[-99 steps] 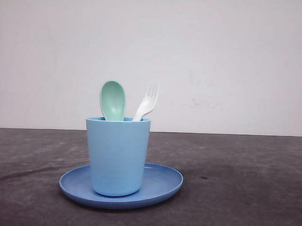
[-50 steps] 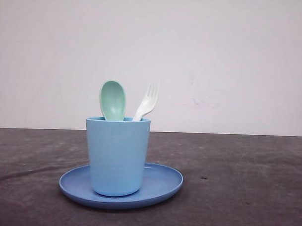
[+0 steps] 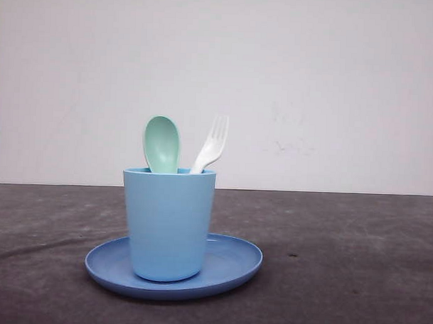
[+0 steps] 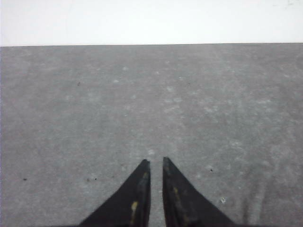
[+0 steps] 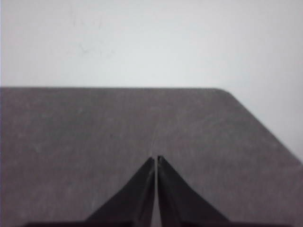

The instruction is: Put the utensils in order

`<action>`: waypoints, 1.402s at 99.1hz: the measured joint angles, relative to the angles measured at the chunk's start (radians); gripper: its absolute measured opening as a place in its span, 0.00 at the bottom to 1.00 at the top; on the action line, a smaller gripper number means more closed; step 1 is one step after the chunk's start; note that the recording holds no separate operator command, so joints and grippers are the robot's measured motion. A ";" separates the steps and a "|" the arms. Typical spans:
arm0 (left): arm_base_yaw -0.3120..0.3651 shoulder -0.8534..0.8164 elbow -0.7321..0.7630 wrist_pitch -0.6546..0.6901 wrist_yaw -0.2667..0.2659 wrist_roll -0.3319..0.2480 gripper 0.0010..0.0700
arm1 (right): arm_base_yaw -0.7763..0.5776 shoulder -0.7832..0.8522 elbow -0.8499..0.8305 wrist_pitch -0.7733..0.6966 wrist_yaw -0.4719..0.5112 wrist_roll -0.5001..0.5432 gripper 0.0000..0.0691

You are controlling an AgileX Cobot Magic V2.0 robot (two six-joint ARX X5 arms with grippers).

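mint-green plastic spoon (image 3: 161, 144), oval bowl up, and white four-tined fork (image 3: 211, 143) stand in smooth light-blue cup (image 3: 168, 224) on round blue plate (image 3: 231, 262) | matte grey surface (image 3: 341, 266) | left pincer (image 4: 155, 162) nearly together, empty | right pincer (image 5: 156, 158) together, empty

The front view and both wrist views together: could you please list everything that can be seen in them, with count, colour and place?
spoon: one, mint green, standing bowl-up in the cup, left of the fork
fork: one, white, standing tines-up in the cup, leaning right
cup: one, light blue, upright on the plate
plate: one, blue, on the table, left of centre in the front view
table: one, dark grey, stretching to the wall
wall: one, white, behind the table
left end effector: one, black, fingertips a narrow gap apart, over bare table
right end effector: one, black, fingertips together, over bare table
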 joint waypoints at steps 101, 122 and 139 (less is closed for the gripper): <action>0.000 0.000 0.000 0.000 0.000 0.000 0.02 | -0.023 -0.227 -0.140 -0.128 -0.002 -0.026 0.01; 0.000 0.000 0.000 0.000 0.000 0.000 0.02 | -0.023 -0.227 -0.140 -0.128 -0.002 -0.026 0.01; 0.000 0.000 0.000 0.000 0.000 0.000 0.02 | -0.023 -0.227 -0.140 -0.128 -0.002 -0.026 0.01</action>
